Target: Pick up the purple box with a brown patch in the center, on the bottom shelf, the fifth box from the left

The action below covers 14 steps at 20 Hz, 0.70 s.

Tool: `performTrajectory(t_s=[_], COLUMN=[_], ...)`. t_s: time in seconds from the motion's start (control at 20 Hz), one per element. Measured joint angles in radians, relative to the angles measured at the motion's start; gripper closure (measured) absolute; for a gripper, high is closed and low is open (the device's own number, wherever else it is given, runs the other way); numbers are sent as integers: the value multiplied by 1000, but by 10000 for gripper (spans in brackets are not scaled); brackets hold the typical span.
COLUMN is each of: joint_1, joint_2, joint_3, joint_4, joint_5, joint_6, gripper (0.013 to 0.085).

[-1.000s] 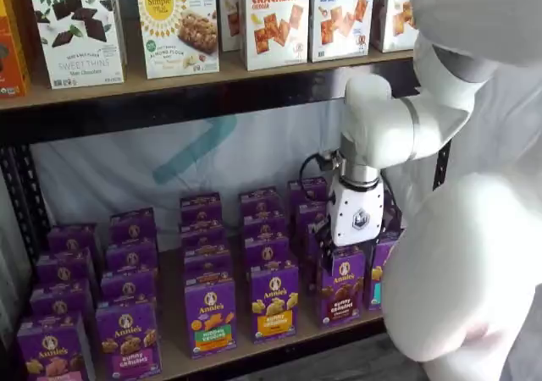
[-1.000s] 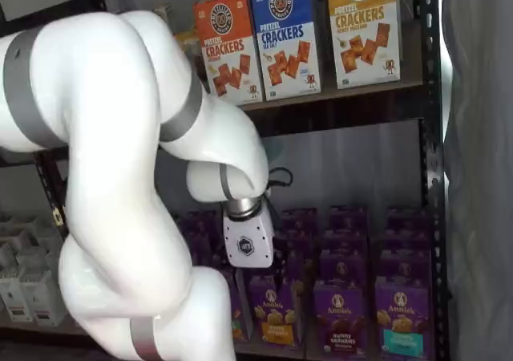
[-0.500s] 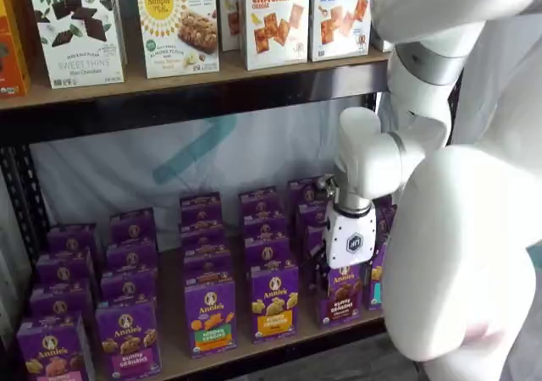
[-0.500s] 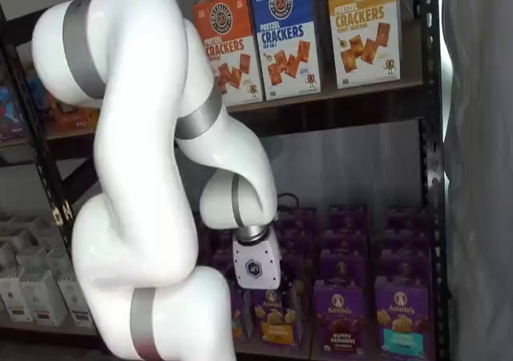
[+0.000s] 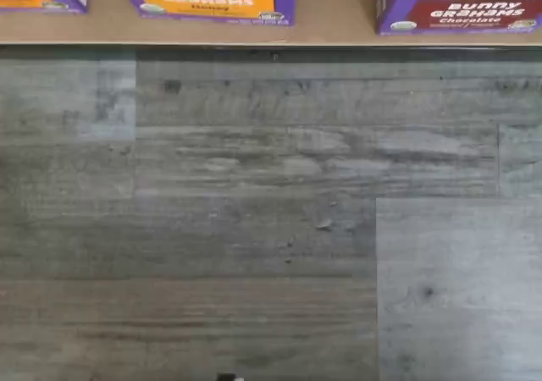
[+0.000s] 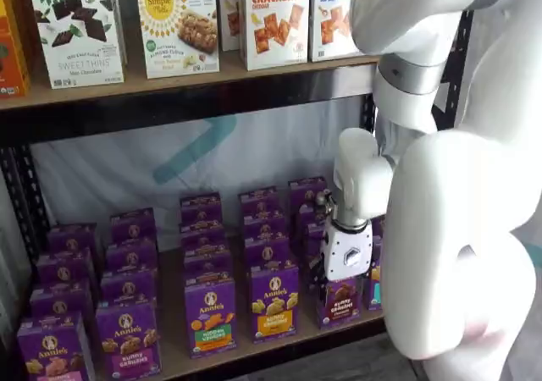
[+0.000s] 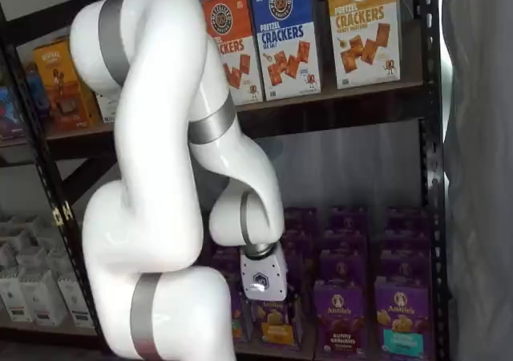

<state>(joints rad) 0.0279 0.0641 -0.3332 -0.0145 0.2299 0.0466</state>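
Observation:
The purple box [image 6: 341, 301] with brown crackers on its face stands in the front row of the bottom shelf [image 6: 254, 347]; it shows in both shelf views [image 7: 341, 319]. The wrist view catches its lower edge, the purple box [image 5: 461, 4] resting on the shelf board [image 5: 339, 27]. My gripper [image 6: 337, 284] hangs in front of and just above this box, its white body covering the box's top. In a shelf view the gripper [image 7: 269, 303] sits low, to the left of the box. Its fingers are mostly hidden; it holds nothing and its jaws stand wide.
A yellow-banded purple carton [image 6: 273, 301] stands left of the box and a teal-banded one [image 7: 401, 322] right of it. More purple cartons fill the rows behind. Cracker boxes [image 6: 275, 17] line the upper board. A black rack post [image 7: 433, 176] stands at the right. Grey floor [image 5: 254, 212] lies below.
The gripper has come down and slightly left toward the front row of cartons. The arm's upper links have swung higher and closer across both shelf views.

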Motion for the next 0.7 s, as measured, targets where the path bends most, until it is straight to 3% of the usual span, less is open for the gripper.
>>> performTrajectory(t_s=[0.1, 0.25, 0.4, 0.45, 0.7], joint_1=[-8, -33, -96, -106, -103], joint_2=[37, 82, 131, 144, 206], joint_3=[-12, -30, -56, -64, -110], joint_4=[15, -33, -264, -289, -142], joint_5=[-35, -73, -124, -133, -141], joint_6=[-24, 0, 168, 181, 35], gripper=[130, 130, 130, 130, 130])
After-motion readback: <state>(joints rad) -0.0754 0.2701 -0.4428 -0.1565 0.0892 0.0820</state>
